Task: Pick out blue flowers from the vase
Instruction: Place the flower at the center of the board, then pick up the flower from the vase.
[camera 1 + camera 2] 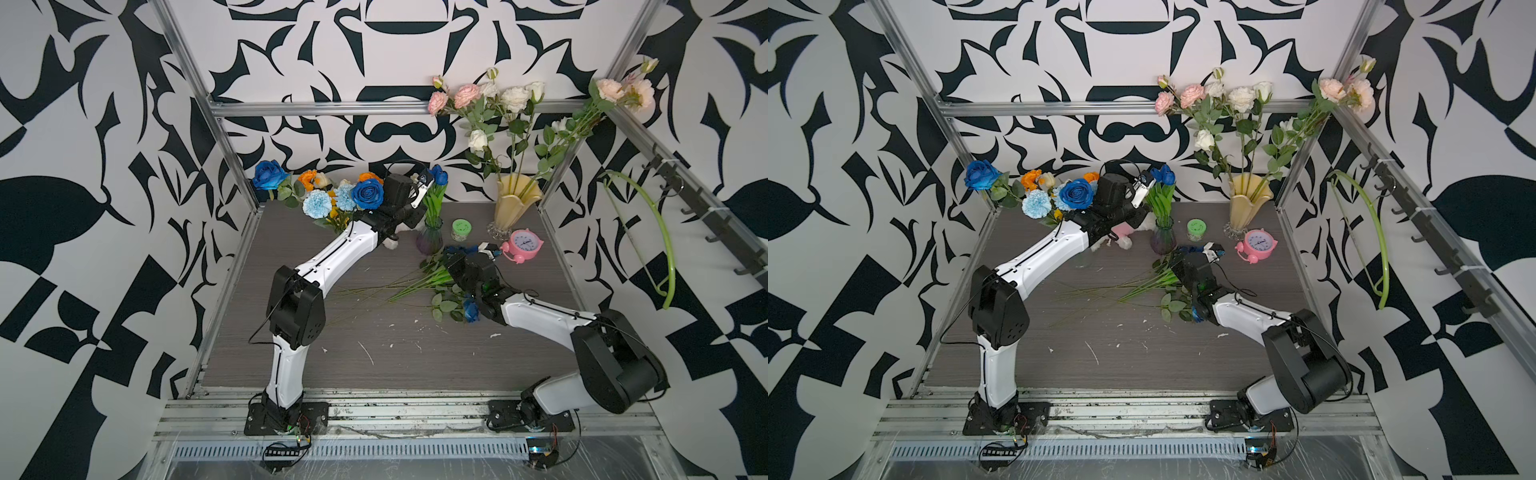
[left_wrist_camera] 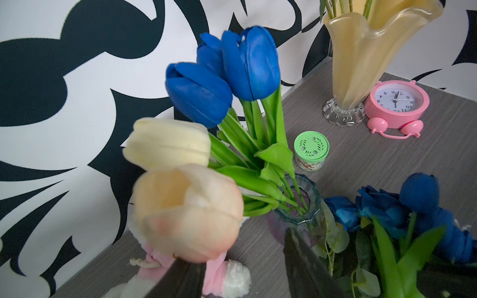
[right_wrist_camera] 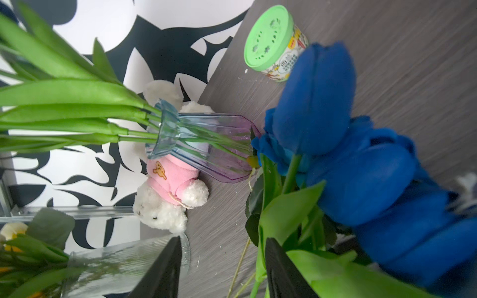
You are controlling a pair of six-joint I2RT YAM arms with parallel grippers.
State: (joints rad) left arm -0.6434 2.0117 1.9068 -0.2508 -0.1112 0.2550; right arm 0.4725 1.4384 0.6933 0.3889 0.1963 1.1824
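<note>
- at 12 o'clock on the tabletop [image 1: 374, 365]: small tinted glass vase [image 1: 429, 241], upright, with blue tulips [image 1: 438, 174] standing in it; from the left wrist, also a cream tulip [image 2: 167, 144] and a peach tulip [image 2: 188, 214].
- left gripper [image 1: 422, 188] raised just at 9 o'clock of those tulip heads, fingers spread, nothing between them.
- at 11 o'clock, far corner: mixed bouquet [image 1: 338, 222] with deep-blue roses [image 1: 368, 194], pale-blue carnations [image 1: 316, 203] and orange blooms [image 1: 308, 178].
- right gripper [image 1: 489, 249] low at 3 o'clock of the small vase, fingers apart, pinching nothing; in the right wrist view, only a thin stem [image 3: 238, 260] on the tabletop in the gap.
- under the right arm: loose blue flowers [image 1: 471, 309] flat on the tabletop, stems [image 1: 374, 293] fanned toward 9 o'clock.
- at 1 o'clock: yellow vase [image 1: 517, 199] of pink and white roses [image 1: 513, 97], pink alarm clock [image 1: 524, 243] just beside its base, green-lidded jar [image 1: 460, 229] between the two vases.
- white plush [image 3: 170, 178] in a pink top just at 9 o'clock of the small vase.
</note>
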